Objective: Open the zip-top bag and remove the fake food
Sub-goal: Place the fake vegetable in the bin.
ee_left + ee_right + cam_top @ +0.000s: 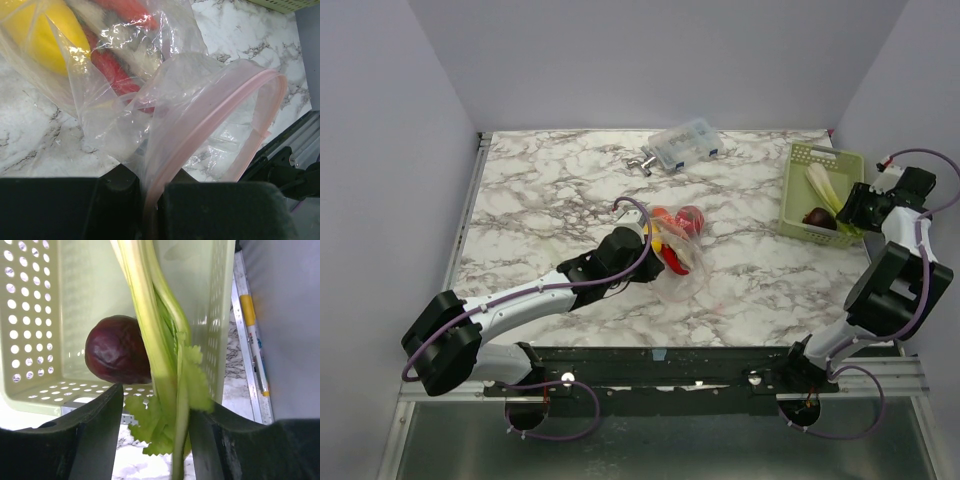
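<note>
Presently the right gripper (155,410) is seen with its two black fingers parted. The pale green-white plastic stalk with a leafy end (150,315) stands between them, touched on one side at most, so it is judged to be released rather than gripped. Most of the stalk is laid inside the pale green perforated plastic basket (30,315), while its leaves are seen past the near rim. The dark purple rounded toy piece (117,350) is lying on the basket floor, touching the stalk or just beside it.

To finish this drop well, the fingers are best spread fully and drawn straight back. That way the leaves are not caught and the stalk is not dragged out over the rim.

Across the white marble-patterned table (540,200), the left gripper (150,200) is clamped narrowly on the pink zipper strip (215,107) of the clear crinkly zip-top bag (200,115). The mouth is held up as an open loop. The bag is lying near the table's middle, well apart from the basket. The yellow plastic lemon (40,35) and the red plastic pieces (112,70) are seen inside it. That pinch should be kept firm so the opening is kept ready for the next reach.
</note>
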`<state>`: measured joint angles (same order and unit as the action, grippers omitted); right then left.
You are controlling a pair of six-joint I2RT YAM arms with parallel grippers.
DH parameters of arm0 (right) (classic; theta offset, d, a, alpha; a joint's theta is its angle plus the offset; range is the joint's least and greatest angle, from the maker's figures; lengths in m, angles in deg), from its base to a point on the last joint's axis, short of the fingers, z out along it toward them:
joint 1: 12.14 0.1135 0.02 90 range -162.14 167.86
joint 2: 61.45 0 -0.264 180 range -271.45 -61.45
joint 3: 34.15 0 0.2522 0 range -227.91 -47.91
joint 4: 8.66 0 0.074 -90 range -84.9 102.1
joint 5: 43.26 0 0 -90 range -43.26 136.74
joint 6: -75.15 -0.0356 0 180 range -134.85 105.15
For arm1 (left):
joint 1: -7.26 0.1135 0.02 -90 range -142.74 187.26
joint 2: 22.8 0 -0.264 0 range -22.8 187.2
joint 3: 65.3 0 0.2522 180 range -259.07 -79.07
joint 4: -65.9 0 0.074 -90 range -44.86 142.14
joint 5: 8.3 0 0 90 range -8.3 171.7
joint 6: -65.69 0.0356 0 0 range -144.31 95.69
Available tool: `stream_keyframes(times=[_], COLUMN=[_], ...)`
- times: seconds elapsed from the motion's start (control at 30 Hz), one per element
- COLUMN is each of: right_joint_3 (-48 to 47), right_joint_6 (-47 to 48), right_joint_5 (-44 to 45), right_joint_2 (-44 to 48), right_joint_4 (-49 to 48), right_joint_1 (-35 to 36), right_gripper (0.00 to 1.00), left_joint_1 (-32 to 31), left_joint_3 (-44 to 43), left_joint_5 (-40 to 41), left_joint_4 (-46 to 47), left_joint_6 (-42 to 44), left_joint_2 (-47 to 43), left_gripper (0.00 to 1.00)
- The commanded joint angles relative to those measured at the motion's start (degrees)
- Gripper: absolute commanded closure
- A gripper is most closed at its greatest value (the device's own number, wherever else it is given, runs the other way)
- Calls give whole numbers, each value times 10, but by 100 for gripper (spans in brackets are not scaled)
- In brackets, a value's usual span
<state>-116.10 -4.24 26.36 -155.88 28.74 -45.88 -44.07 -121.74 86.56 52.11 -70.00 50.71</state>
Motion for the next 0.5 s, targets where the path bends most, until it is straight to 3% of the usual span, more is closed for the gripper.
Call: stream_keyframes(times=[0.0,0.3,0.47], right_joint_3=[-26,-41,-49], right_joint_6=[21,32,38], right_joint_5=[4,-4,-76], right_joint_2=[43,97,139], right_joint_4=[6,27,68], right_joint_1=[1,1,0], right_gripper=[44,43,43], left_joint_1=[1,0,0], left_joint_3=[0,-2,-5], left_joint_5=[-10,-7,2], left_joint_4=[5,1,-14], left_joint_6=[-4,-2,3], left_joint_2=[-10,-18,-25], left_gripper=[100,100,100])
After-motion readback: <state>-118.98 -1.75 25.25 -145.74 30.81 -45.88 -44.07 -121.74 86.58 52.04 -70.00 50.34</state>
